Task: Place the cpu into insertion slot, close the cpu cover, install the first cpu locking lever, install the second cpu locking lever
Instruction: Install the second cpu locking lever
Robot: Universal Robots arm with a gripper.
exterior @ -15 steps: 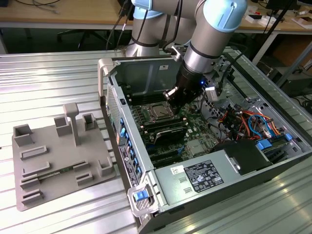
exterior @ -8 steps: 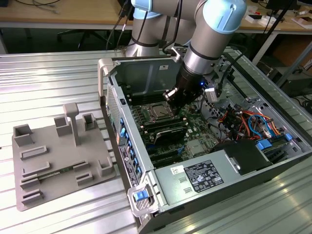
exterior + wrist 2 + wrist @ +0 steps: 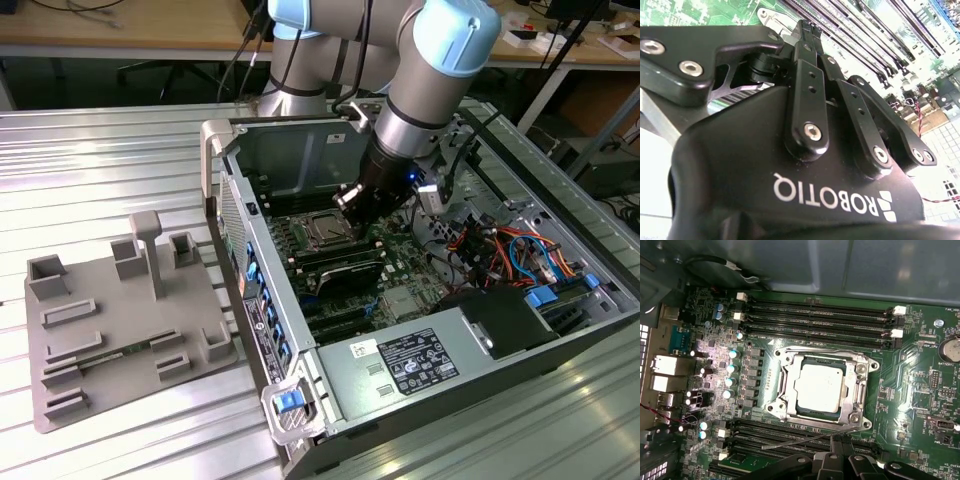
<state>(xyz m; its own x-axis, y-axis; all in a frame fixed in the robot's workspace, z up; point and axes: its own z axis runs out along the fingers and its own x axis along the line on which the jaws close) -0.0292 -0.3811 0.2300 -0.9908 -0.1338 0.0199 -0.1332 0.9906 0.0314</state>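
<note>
The open computer case (image 3: 420,300) lies on its side on the ribbed metal tabletop (image 3: 110,160), so the green board (image 3: 910,390) faces up and the arm can come down from above. The chip (image 3: 819,387) already sits in its socket (image 3: 860,371), flat and square, with its silver top showing. The thin metal cover (image 3: 786,374) lies closed over it, and the chip shows through the window in the middle. One thin wire lever (image 3: 795,441) sticks out loose beside the socket, over the long black slots, so it does not look locked down. I cannot make out a second lever for sure. The tool (image 3: 352,203) hangs just above the board, close to the socket's right side in the exterior view. Its black fingers (image 3: 809,35) look pressed close together at the tips, with nothing seen between them. On the exterior view's left, a grey holder (image 3: 120,330) rests on the tabletop, well apart from the case.
</note>
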